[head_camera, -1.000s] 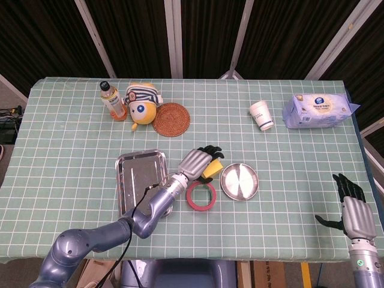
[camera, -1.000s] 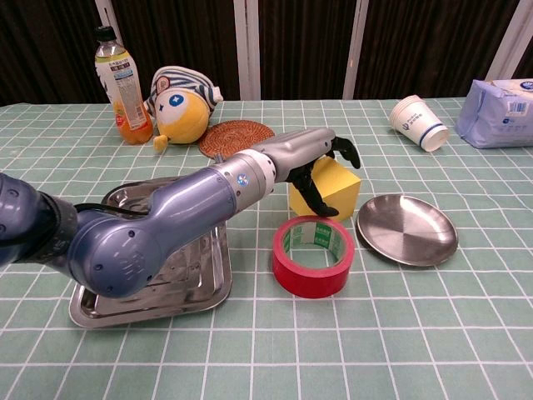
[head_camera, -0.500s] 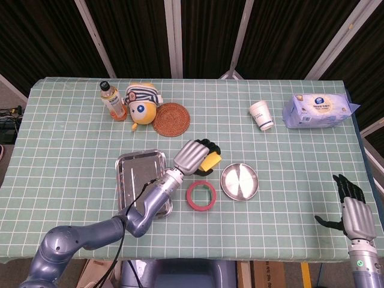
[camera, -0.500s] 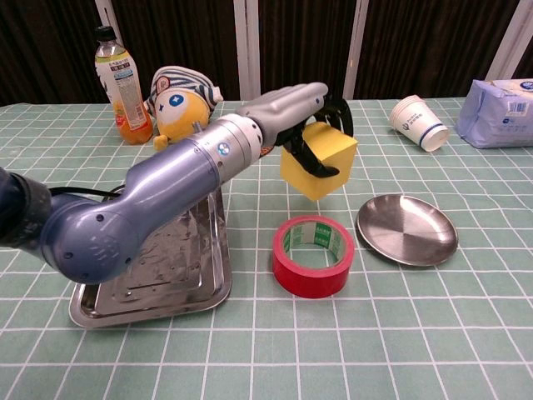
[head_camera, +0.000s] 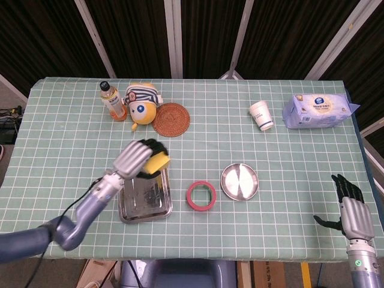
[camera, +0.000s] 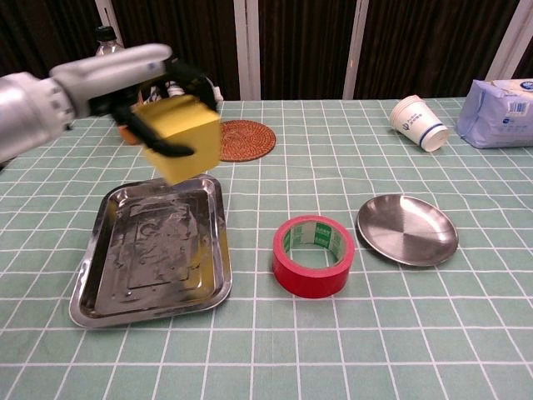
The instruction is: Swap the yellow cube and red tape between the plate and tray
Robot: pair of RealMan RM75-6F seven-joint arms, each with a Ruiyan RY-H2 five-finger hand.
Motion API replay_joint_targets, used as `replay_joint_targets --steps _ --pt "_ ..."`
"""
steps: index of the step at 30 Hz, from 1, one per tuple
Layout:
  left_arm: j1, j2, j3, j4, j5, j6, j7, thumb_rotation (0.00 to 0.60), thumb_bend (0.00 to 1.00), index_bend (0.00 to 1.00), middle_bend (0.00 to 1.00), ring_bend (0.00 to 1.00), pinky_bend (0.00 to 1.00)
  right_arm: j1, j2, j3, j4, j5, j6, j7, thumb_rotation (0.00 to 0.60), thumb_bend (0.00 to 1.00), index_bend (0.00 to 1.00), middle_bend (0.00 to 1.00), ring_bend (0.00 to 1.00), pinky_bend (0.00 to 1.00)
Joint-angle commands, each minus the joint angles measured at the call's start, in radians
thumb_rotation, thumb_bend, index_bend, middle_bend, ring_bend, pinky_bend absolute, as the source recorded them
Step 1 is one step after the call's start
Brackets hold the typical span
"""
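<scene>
Cube over tray.
My left hand (camera: 125,83) is gripping the cube (camera: 179,136) above the tray (camera: 98,287); my right hand (head_camera: 351,207) is hanging open.

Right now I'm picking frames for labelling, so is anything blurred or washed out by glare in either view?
Chest view: the left robot hand and the yellow foam cube it holds are slightly motion-blurred; the steel tray shows mottled reflections, not blown out. Head view: sharp overall, with bright glare streaks on the round steel plate.
</scene>
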Motion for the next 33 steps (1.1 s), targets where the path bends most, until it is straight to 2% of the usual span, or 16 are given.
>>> replay_joint_targets --steps 1,6,9,14,17,21,25,27,30,33 --pt "0.084 0.059 0.108 0.004 0.074 0.043 -0.067 0.6 0.53 0.39 0.33 0.35 0.48 0.001 -0.006 -0.002 -0.003 -0.002 0.002 -0.011 0.6 0.02 0.0 0.0 0.0 0.0" --pt "0.134 0.013 0.156 0.143 0.132 0.09 -0.179 0.6 0.5 0.39 0.32 0.35 0.48 0.002 -0.012 -0.003 -0.002 0.003 -0.002 -0.021 0.6 0.02 0.0 0.0 0.0 0.0" --pt "0.152 -0.022 0.169 0.224 0.148 0.101 -0.263 0.6 0.43 0.38 0.28 0.31 0.46 0.001 -0.013 -0.002 0.0 0.007 0.0 -0.024 0.6 0.02 0.0 0.0 0.0 0.0" --pt "0.159 -0.078 0.178 0.343 0.172 0.102 -0.35 0.6 0.23 0.36 0.14 0.12 0.3 0.0 -0.014 0.0 0.002 0.009 0.003 -0.021 0.6 0.02 0.0 0.0 0.0 0.0" --pt "0.162 -0.11 0.167 0.384 0.173 0.108 -0.386 0.6 0.15 0.35 0.1 0.08 0.28 0.001 -0.014 -0.001 0.002 0.01 -0.004 -0.02 0.6 0.02 0.0 0.0 0.0 0.0" --pt "0.169 -0.154 0.152 0.431 0.182 0.138 -0.387 0.6 0.1 0.34 0.1 0.06 0.25 0.003 -0.013 -0.001 0.003 0.012 -0.009 -0.018 0.6 0.02 0.0 0.0 0.0 0.0" --pt "0.177 -0.199 0.135 0.474 0.191 0.176 -0.4 0.6 0.01 0.33 0.07 0.0 0.18 0.001 -0.01 0.0 0.001 0.009 -0.008 -0.011 0.6 0.02 0.0 0.0 0.0 0.0" --pt "0.181 -0.216 0.123 0.487 0.193 0.202 -0.407 0.6 0.0 0.32 0.05 0.0 0.14 0.001 -0.009 0.0 0.0 0.007 -0.006 -0.011 0.6 0.02 0.0 0.0 0.0 0.0" --pt "0.19 -0.236 0.092 0.483 0.198 0.272 -0.433 0.6 0.0 0.3 0.01 0.0 0.09 0.001 -0.008 -0.003 0.001 0.001 -0.007 -0.013 0.6 0.02 0.0 0.0 0.0 0.0" --pt "0.212 -0.22 0.062 0.426 0.212 0.379 -0.446 0.6 0.0 0.28 0.01 0.0 0.08 0.004 -0.005 -0.009 0.011 -0.011 -0.012 -0.02 0.6 0.02 0.0 0.0 0.0 0.0"
